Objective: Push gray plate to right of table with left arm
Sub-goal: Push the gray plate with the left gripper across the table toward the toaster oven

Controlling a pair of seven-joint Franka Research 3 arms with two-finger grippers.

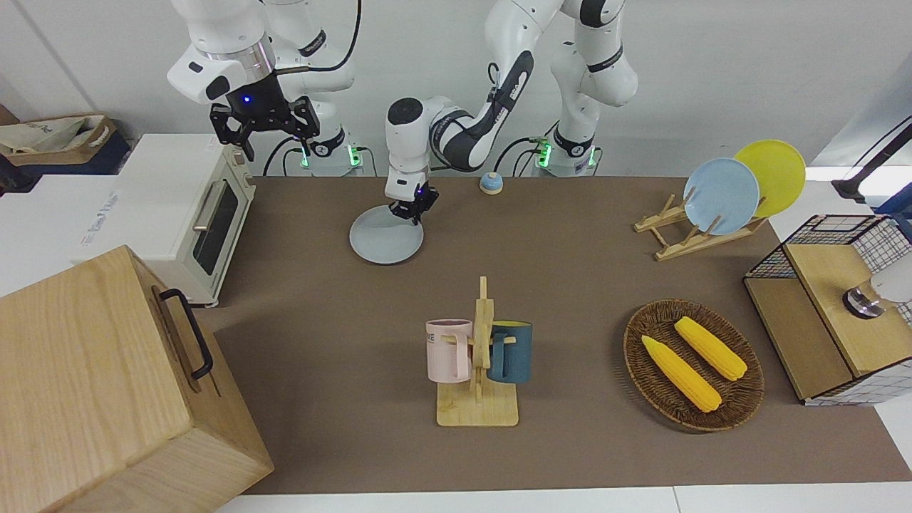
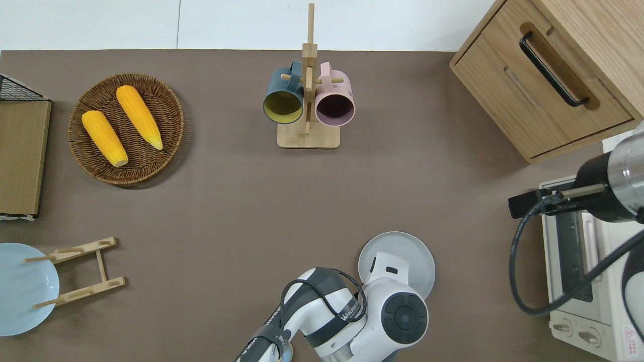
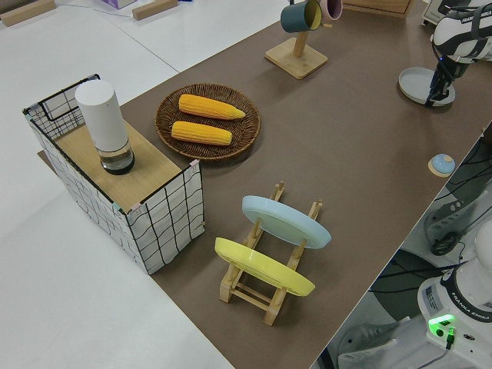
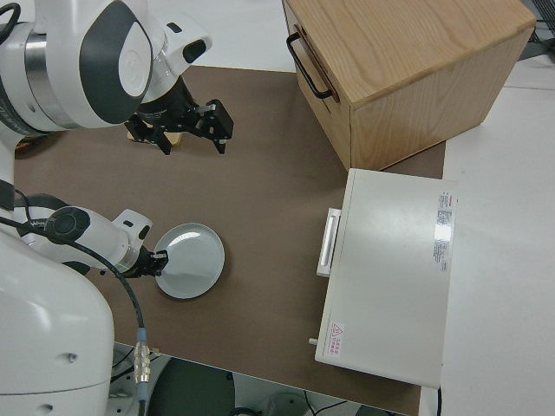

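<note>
The gray plate [image 1: 385,241] lies flat on the brown table [image 1: 570,285], close to the robots' edge; it also shows in the overhead view [image 2: 405,250] and the right side view [image 4: 192,258]. My left gripper [image 1: 411,213] is down at the plate's rim, on the side nearer the robots and toward the left arm's end, with its fingers together and touching the rim. In the overhead view the wrist hides the gripper. The right arm is parked, its gripper [image 1: 265,137] open and empty.
A toaster oven [image 1: 192,214] and a wooden cabinet [image 1: 107,385] stand at the right arm's end. A mug rack [image 1: 479,356] stands mid-table, farther from the robots. A basket of corn [image 1: 692,363], a plate rack [image 1: 702,214] and a small bell [image 1: 490,183] lie toward the left arm's end.
</note>
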